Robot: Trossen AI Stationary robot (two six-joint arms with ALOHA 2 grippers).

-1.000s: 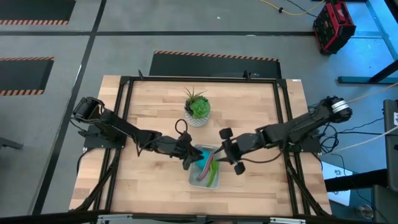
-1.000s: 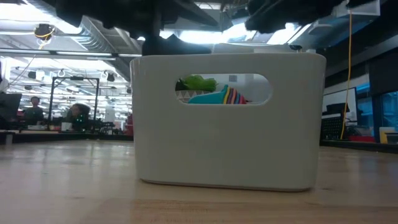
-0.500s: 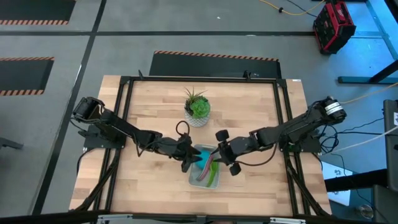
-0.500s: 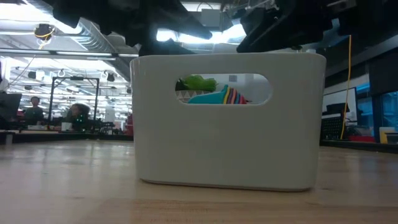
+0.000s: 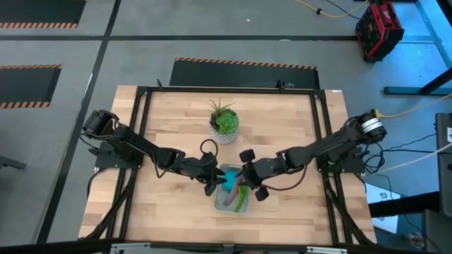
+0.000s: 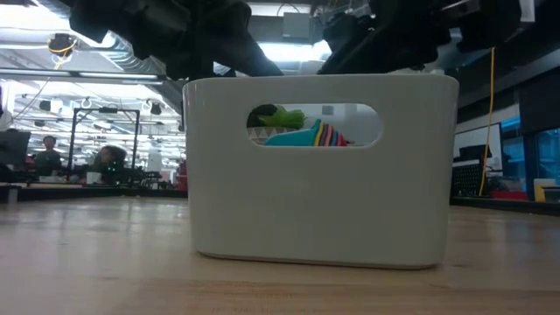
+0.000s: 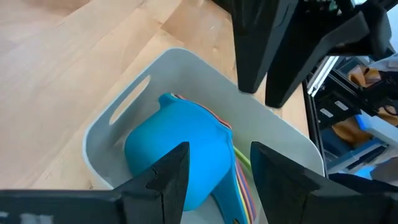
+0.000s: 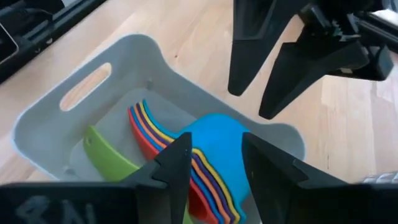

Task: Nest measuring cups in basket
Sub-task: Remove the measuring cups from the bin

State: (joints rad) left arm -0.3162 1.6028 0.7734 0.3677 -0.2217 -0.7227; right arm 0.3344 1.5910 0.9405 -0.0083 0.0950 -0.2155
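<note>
The pale basket [image 5: 233, 196] stands on the wooden table near its front edge. Inside lie the measuring cups: a blue cup [image 7: 174, 149] bowl-down on top, with a fan of coloured handles [image 8: 155, 134] beneath it and a green handle [image 8: 109, 155] beside them. My left gripper [image 7: 219, 180] hovers open over the basket's left end [image 5: 215, 180], nothing between its fingers. My right gripper [image 8: 216, 168] hovers open over the basket's right side [image 5: 247, 182], facing the left one. In the low view the cups [image 6: 317, 136] show through the basket's handle slot.
A white pot with a green plant [image 5: 224, 125] stands behind the basket, toward the table's far edge. A black frame [image 5: 141, 127] runs around the tabletop. Bare wood lies left and right of the basket.
My right gripper has moved toward the table's left and down, closing in over the basket beside the left gripper. My left gripper has stayed over the basket's left end and tipped a little. The cups and basket have not moved.
</note>
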